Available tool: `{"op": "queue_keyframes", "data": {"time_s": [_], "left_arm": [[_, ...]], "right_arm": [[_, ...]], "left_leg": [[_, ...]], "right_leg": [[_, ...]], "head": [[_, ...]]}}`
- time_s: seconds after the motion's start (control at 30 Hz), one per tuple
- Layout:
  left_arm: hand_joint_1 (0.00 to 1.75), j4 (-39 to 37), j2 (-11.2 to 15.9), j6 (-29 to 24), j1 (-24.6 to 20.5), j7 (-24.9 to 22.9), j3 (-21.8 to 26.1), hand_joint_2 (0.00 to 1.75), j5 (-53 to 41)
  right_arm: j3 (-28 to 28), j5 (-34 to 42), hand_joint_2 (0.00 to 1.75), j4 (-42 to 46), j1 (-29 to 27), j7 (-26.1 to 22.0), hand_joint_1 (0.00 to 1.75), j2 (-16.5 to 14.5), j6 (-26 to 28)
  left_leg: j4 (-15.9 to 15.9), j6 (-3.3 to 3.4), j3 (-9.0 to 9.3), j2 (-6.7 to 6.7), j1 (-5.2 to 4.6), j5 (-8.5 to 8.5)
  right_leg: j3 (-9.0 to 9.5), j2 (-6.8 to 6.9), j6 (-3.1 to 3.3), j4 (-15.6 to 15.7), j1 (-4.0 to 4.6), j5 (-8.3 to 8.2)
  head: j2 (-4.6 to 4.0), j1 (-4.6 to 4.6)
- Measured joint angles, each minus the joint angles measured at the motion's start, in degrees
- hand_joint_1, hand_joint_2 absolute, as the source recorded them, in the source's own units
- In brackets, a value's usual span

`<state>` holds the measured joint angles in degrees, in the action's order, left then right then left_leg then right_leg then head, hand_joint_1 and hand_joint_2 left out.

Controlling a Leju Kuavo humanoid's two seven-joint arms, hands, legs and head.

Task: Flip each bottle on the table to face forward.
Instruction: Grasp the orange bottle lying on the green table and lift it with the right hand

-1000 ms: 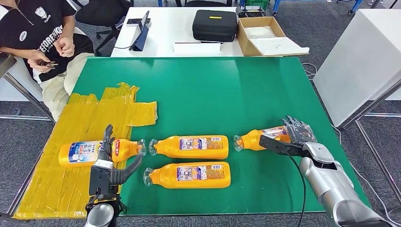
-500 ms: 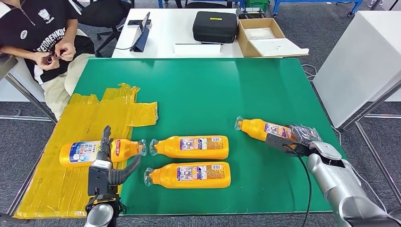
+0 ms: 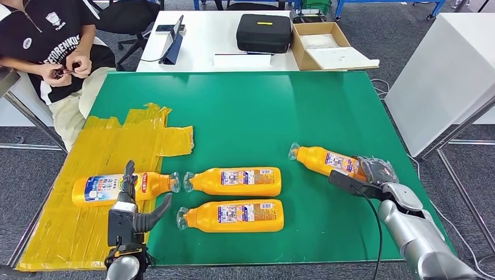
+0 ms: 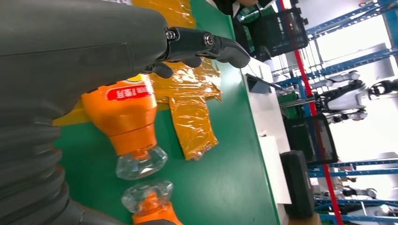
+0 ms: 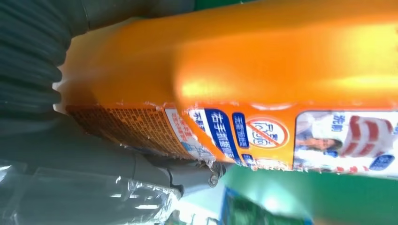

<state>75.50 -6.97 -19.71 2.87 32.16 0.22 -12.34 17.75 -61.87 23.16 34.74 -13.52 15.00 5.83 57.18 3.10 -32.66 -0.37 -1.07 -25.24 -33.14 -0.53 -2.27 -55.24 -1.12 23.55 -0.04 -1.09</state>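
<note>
The green rectangular surface (image 3: pixel 257 111) carries four orange plastic bottles with clear caps, lying on their sides. The right hand (image 3: pixel 373 173) grips the base of the rightmost orange bottle (image 3: pixel 324 160), which is angled away from the two middle bottles (image 3: pixel 236 181). The left hand (image 3: pixel 129 201), fingers apart and empty, hovers over the leftmost blue-labelled bottle (image 3: pixel 111 188). The smooth body could slip mid-turn and roll off the near edge.
</note>
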Motion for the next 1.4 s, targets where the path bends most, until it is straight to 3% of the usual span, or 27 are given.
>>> {"op": "queue_keyframes", "data": {"time_s": [0.3, 0.47, 0.6, 0.7, 0.97, 1.2, 1.4], "left_arm": [[0.0, 0.3, -0.02, -0.23, 1.4, 0.14, 0.84, 1.75, -0.54], [0.0, 0.34, -0.03, -0.21, 1.43, 0.13, 0.87, 1.75, -0.84], [0.0, 0.39, -0.21, -0.14, 1.04, -0.01, 0.89, 1.75, -1.66], [0.0, 0.4, -0.22, -0.17, 1.01, -0.08, 0.89, 1.75, -1.72], [0.0, 0.87, -0.29, -0.9, 0.8, -0.19, -0.81, 1.75, -3.68], [0.0, 2.89, -0.82, 6.74, -1.33, -2.22, -8.26, 1.75, -5.69], [0.0, 3.31, -1.37, 14.68, -6.01, -5.15, -16.77, 1.75, -1.03]], "right_arm": [[-1.76, 8.08, 1.75, 4.58, -5.05, -4.72, 1.75, -3.96, 13.8], [-2.22, 10.26, 1.75, 6.25, -5.99, -5.15, 1.75, -4.75, 16.04], [-3.02, 17.1, 1.75, 18.81, -12.42, -4.92, 1.75, -8.63, 21.87], [-3.04, 18.07, 1.75, 22.42, -14.03, -4.9, 1.75, -9.22, 22.14], [-2.88, 29.25, 1.75, 32.78, -19.61, -11.61, 1.75, -12.35, 29.34], [1.0, 39.42, 1.75, 39.66, -24.01, -18.64, 1.75, -17.98, 24.98], [5.51, 40.72, 1.75, 38.38, -23.68, -21.32, 1.75, -23.54, 22.47]], "left_leg": [[0.0, -0.04, -0.27, -0.15, 0.11, 0.05], [0.0, -0.04, -0.33, -0.14, 0.11, 0.06], [0.0, -0.04, -0.56, -0.12, 0.12, 0.06], [0.0, -0.04, -0.68, -0.13, 0.09, 0.06], [0.01, -0.04, -0.73, -0.12, 0.07, 0.05], [0.0, -0.06, -0.8, -0.09, 0.11, 0.06], [0.0, -0.1, -0.8, -0.12, 0.11, 0.11]], "right_leg": [[-0.25, 0.13, 0.01, -0.03, 0.07, -0.01], [-0.32, 0.13, 0.01, -0.04, 0.07, -0.01], [-0.6, 0.12, 0.03, -0.05, 0.08, 0.0], [-0.7, 0.12, 0.03, -0.04, 0.05, 0.0], [-0.78, 0.12, 0.03, -0.04, 0.03, 0.01], [-0.88, 0.12, 0.04, -0.05, 0.06, 0.01], [-0.86, 0.12, 0.05, -0.06, 0.05, -0.01]], "head": [[0.0, 0.02], [0.0, -0.02], [0.0, -0.01], [0.0, -0.01], [0.01, -0.01], [0.0, -0.01], [0.0, -0.01]]}}
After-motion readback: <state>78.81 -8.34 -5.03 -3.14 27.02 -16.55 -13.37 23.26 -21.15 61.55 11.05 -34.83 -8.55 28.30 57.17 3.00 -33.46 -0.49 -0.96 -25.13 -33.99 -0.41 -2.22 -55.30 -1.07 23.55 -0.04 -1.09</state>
